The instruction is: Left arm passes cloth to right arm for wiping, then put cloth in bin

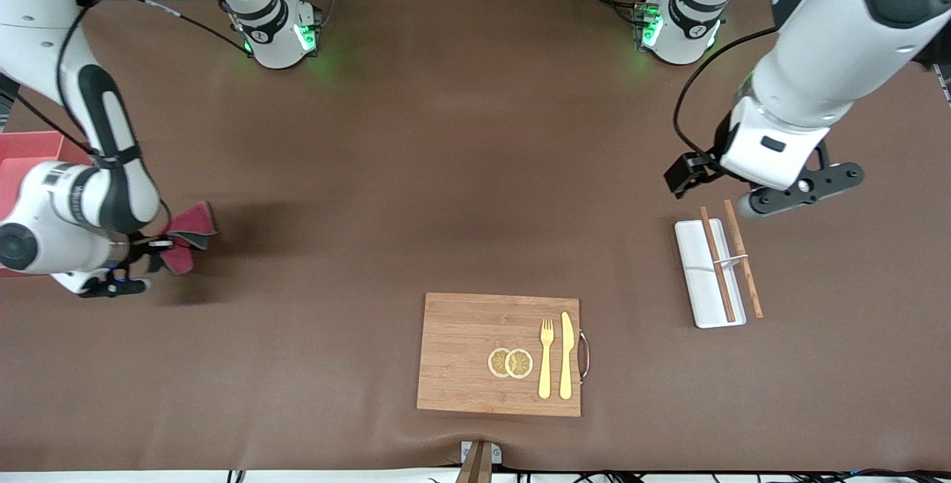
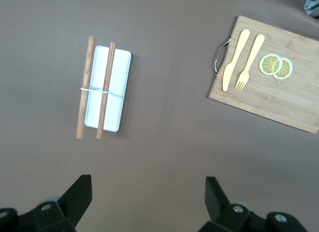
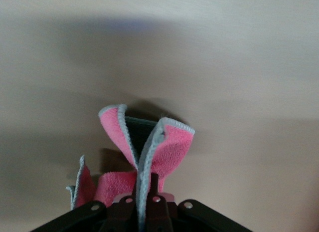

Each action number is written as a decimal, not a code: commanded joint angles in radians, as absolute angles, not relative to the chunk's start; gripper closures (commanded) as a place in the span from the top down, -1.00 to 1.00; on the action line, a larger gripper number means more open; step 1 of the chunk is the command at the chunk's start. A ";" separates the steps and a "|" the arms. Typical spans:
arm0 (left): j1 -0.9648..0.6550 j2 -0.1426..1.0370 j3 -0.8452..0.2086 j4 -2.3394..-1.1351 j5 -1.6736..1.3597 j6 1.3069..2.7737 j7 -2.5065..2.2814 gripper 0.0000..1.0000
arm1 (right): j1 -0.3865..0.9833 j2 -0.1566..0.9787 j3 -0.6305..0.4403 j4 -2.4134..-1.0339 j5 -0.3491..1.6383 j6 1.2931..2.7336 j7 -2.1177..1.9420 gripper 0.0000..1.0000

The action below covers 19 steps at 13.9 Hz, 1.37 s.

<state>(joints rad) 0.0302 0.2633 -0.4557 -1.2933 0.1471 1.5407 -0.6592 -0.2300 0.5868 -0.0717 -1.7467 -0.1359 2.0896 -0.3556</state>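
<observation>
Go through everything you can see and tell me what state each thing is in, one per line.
cloth: bunched, held off the table by the right gripper
right gripper: shut on the cloth, beside the bin
left gripper: open, empty, waiting above the white tray
bin: upright, mostly hidden by the right arm
white tray: flat, two chopsticks on it
wooden board: flat, carrying fork, knife, two lemon slices

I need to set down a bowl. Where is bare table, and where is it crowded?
Bare: the wide stretch between the board and the arm bases, and between board and tray. Crowded: the right arm's end, where the right gripper holds the cloth beside the bin.
</observation>
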 commanded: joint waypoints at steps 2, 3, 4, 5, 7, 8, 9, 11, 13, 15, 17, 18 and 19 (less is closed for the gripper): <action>0.061 0.216 -0.428 -1.338 0.110 1.529 -0.543 1.00 | -0.334 0.558 -0.051 -1.694 -0.176 2.079 -0.575 -1.00; 0.058 0.203 -0.393 -1.350 0.097 1.529 -0.502 1.00 | -0.348 0.528 -0.054 -1.687 -0.189 2.069 -0.619 -1.00; 0.055 0.192 -0.368 -1.362 0.081 1.529 -0.462 1.00 | -0.351 0.491 -0.064 -1.684 -0.216 2.037 -0.650 -1.00; 0.049 0.175 -0.338 -1.376 0.074 1.529 -0.430 1.00 | -0.353 0.453 -0.066 -1.675 -0.242 1.990 -0.667 -1.00; 0.006 0.157 -0.254 -1.391 0.068 1.529 -0.358 1.00 | -0.350 0.420 -0.064 -1.643 -0.285 1.915 -0.670 -1.00; -0.001 0.150 -0.226 -1.402 0.057 1.529 -0.330 1.00 | -0.350 0.423 -0.064 -1.632 -0.299 1.898 -0.667 -1.00; -0.002 0.141 -0.212 -1.408 0.048 1.529 -0.306 1.00 | -0.354 0.432 -0.064 -1.634 -0.299 1.904 -0.663 -1.00; -0.003 0.127 -0.184 -1.425 0.043 1.528 -0.269 1.00 | -0.360 0.486 -0.064 -1.634 -0.299 1.960 -0.661 -1.00; -0.006 0.106 -0.155 -1.454 0.041 1.528 -0.233 1.00 | -0.360 0.544 -0.064 -1.637 -0.298 2.040 -0.661 -1.00; -0.014 0.078 -0.130 -1.494 0.014 1.529 -0.227 1.00 | -0.348 0.580 -0.060 -1.646 -0.282 2.075 -0.658 -1.00; -0.014 0.072 -0.114 -1.500 0.012 1.529 -0.215 1.00 | -0.321 0.618 -0.046 -1.660 -0.208 2.094 -0.658 -1.00; -0.017 0.065 -0.095 -1.503 0.011 1.529 -0.190 1.00 | -0.296 0.627 -0.046 -1.678 -0.151 2.098 -0.658 -1.00; -0.017 0.061 -0.091 -1.509 0.009 1.529 -0.164 1.00 | -0.257 0.629 -0.046 -1.692 -0.099 2.098 -0.650 -1.00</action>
<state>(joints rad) -0.0048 0.1041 -0.1226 -1.4671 0.0330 1.5275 -0.2138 -0.3158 0.6302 -0.0460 -1.6673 -0.1752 2.0958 -0.6588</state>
